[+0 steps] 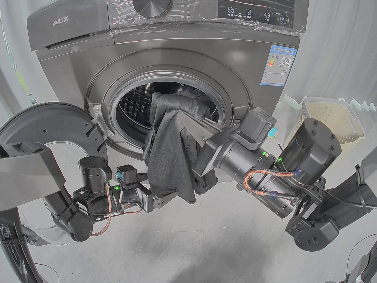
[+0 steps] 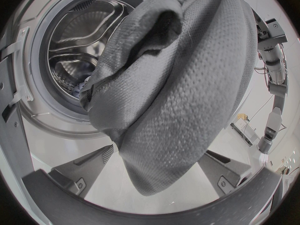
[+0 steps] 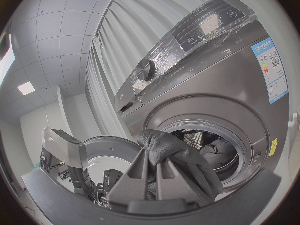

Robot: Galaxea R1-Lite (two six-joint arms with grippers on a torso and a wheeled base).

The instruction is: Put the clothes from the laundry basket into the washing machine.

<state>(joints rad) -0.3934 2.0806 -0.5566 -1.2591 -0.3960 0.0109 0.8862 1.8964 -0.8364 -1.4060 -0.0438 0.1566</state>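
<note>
Head view downward, 2 wrist views close, washing machine (image 1: 169,56) shared

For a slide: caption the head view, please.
Right hand holds a dark garment at the mouth of the washing machine, left hand open beneath.

Pale pleated curtains (image 1: 341,40) hang behind, the floor (image 1: 196,248) is smooth grey, and a ceiling panel light (image 3: 26,87) glows.

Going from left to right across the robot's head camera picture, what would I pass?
Open round grey washer door → dark grey mesh garment hanging down → blue-and-white label sticker → cream perforated plastic laundry basket.
</note>
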